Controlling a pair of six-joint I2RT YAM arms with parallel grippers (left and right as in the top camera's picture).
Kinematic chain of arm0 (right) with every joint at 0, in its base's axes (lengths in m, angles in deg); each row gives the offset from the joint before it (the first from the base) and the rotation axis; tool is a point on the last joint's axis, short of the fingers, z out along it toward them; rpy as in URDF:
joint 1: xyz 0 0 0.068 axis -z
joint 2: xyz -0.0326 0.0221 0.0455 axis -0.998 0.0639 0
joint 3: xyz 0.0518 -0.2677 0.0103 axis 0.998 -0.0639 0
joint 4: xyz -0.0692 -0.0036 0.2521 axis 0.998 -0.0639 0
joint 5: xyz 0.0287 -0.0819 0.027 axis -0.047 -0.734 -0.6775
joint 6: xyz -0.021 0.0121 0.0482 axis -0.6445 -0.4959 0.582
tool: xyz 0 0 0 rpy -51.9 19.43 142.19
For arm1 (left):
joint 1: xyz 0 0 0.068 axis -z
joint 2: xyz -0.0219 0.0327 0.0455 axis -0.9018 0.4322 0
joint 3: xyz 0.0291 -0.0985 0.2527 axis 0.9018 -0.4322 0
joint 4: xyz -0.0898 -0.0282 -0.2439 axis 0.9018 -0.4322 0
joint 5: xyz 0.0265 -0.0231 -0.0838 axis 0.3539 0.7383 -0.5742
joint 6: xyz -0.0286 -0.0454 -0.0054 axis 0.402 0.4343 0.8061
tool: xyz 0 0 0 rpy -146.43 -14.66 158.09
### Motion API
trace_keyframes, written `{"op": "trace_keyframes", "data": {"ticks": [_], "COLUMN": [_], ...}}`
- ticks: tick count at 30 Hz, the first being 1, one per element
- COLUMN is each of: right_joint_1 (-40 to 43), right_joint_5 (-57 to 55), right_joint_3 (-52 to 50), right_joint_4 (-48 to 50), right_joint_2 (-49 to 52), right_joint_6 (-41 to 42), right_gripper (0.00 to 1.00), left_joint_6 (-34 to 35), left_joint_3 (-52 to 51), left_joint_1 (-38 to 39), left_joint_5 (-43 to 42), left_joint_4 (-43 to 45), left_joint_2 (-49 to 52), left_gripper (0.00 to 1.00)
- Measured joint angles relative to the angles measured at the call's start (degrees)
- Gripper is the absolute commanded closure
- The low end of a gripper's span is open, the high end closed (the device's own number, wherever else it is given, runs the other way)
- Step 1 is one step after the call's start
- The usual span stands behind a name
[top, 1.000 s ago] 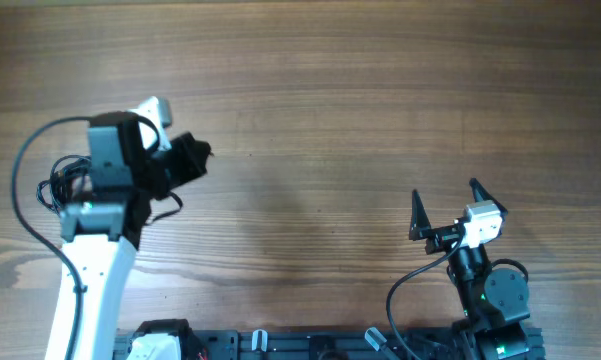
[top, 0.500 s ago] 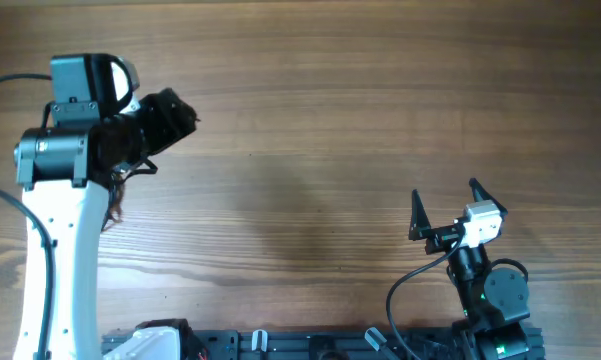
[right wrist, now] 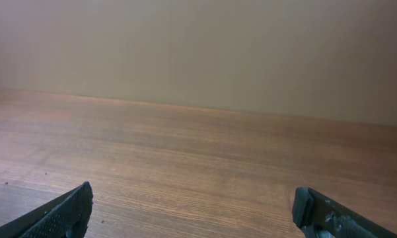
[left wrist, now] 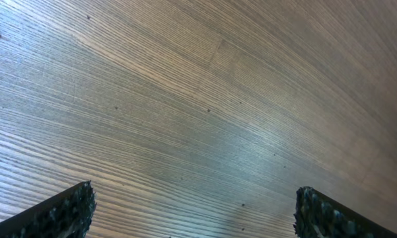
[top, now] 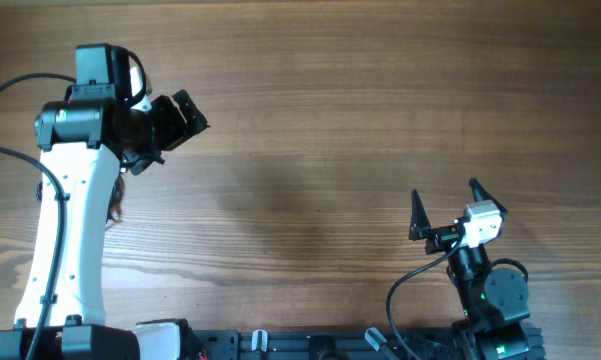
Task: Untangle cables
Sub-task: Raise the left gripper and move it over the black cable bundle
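Cables (top: 116, 205) mostly hidden, left end effector (top: 187, 115) now opened wide, empty

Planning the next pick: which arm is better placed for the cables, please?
Probably left: the left gripper, open, is near the cables peeking beside that arm; the right gripper sits far off.

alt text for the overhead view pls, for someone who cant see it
Two robot arms at a wooden table, both grippers open and empty: the left gripper hangs over the far left, the right gripper sits near the front right. Only a dark wisp beside the left arm, possibly the cables, shows; the rest is bare wood.
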Motion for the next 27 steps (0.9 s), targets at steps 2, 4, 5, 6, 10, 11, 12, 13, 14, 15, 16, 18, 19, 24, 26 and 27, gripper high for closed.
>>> {"op": "trace_keyframes", "data": {"ticks": [2,4,5,6,10,11,12,13,14,15,16,18,19,24,26,27], "right_joint_1": [0.00,0.00,0.00,0.00,0.00,0.00,0.00,0.00,0.00,0.00,0.00,0.00,0.00,0.00,0.00,0.00], "right_joint_5": [0.00,0.00,0.00,0.00,0.00,0.00,0.00,0.00,0.00,0.00,0.00,0.00,0.00,0.00,0.00,0.00], "right_joint_3": [0.00,0.00,0.00,0.00,0.00,0.00,0.00,0.00,0.00,0.00,0.00,0.00,0.00,0.00,0.00,0.00], "right_joint_4": [0.02,0.02,0.00,0.02,0.00,0.02,0.00,0.02,0.02,0.02,0.00,0.02,0.00,0.00,0.02,0.02], "right_joint_2": [0.00,0.00,0.00,0.00,0.00,0.00,0.00,0.00,0.00,0.00,0.00,0.00,0.00,0.00,0.00,0.00], "right_joint_6": [0.00,0.00,0.00,0.00,0.00,0.00,0.00,0.00,0.00,0.00,0.00,0.00,0.00,0.00,0.00,0.00], "right_gripper": [0.00,0.00,0.00,0.00,0.00,0.00,0.00,0.00,0.00,0.00,0.00,0.00,0.00,0.00,0.00,0.00], "left_joint_6": [0.00,0.00,0.00,0.00,0.00,0.00,0.00,0.00,0.00,0.00,0.00,0.00,0.00,0.00,0.00,0.00], "left_joint_3": [0.00,0.00,0.00,0.00,0.00,0.00,0.00,0.00,0.00,0.00,0.00,0.00,0.00,-0.02,-0.02,-0.02], "left_joint_1": [0.00,0.00,0.00,0.00,0.00,0.00,0.00,0.00,0.00,0.00,0.00,0.00,0.00,0.00,0.00,0.00], "left_joint_5": [0.00,0.00,0.00,0.00,0.00,0.00,0.00,0.00,0.00,0.00,0.00,0.00,0.00,0.00,0.00,0.00], "left_joint_4": [0.00,0.00,0.00,0.00,0.00,0.00,0.00,0.00,0.00,0.02,0.02,0.02,0.02,0.79,1.29,1.57], "left_joint_2": [0.00,0.00,0.00,0.00,0.00,0.00,0.00,0.00,0.00,0.00,0.00,0.00,0.00,0.00,0.00,0.00], "left_gripper": [0.00,0.00,0.00,0.00,0.00,0.00,0.00,0.00,0.00,0.00,0.00,0.00,0.00,0.00,0.00,0.00]}}
